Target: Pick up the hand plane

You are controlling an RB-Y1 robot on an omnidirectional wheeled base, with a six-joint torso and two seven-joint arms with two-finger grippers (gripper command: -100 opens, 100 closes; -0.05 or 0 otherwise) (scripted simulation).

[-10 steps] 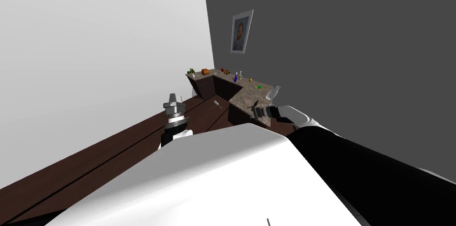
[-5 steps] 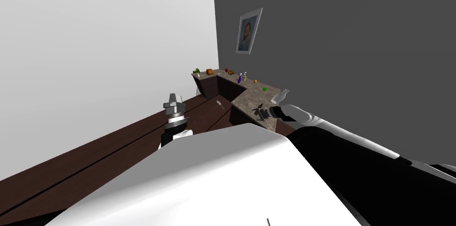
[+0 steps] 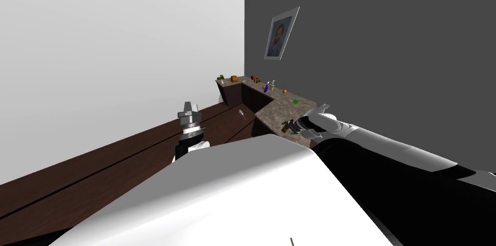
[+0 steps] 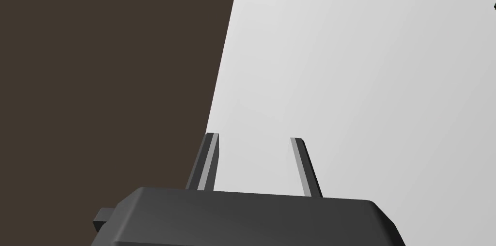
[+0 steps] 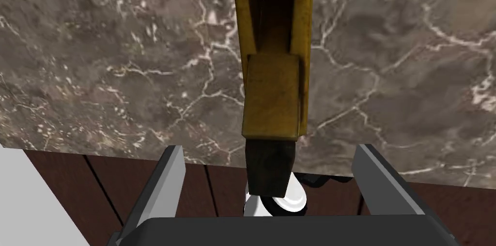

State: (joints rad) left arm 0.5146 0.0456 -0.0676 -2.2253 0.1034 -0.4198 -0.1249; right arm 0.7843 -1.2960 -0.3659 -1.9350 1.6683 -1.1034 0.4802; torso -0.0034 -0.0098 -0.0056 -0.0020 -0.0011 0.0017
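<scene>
White wall (image 3: pixel 121 39) and dark grey wall (image 3: pixel 387 39) meet in a corner ahead of us, with dark wood floor (image 3: pixel 121 161) below. An L-shaped counter (image 3: pixel 276 112) sits in that corner, with a brown veined marble top over dark brown fronts. A framed portrait (image 3: pixel 280 33) hangs on the grey wall above it.

Our right arm reaches out over the counter's near end. Right gripper (image 5: pixel 270 148): fingers spread wide, pinching nothing. The hand plane (image 5: pixel 273 88) has a yellow-brown wooden body. It lies in the gap between those two fingers, about midway, with clear space to each finger and no contact. Its dark near end sits between the fingertips and shows past the counter's edge toward the gripper body. The rest runs straight away from the fingers over the marble. We cannot tell if it rests flat on the top.

Left gripper (image 4: pixel 255 136): raised over the floor, well away from the counter, fingers spread, nothing between them.

Small stuff on the counter, far beyond the right fingers:
- an orange item (image 3: pixel 234 78)
- a blue bottle (image 3: pixel 266 87)
- a green item (image 3: pixel 295 101)

A small pale object (image 3: pixel 241 112) lies on the floor between the two grippers.
</scene>
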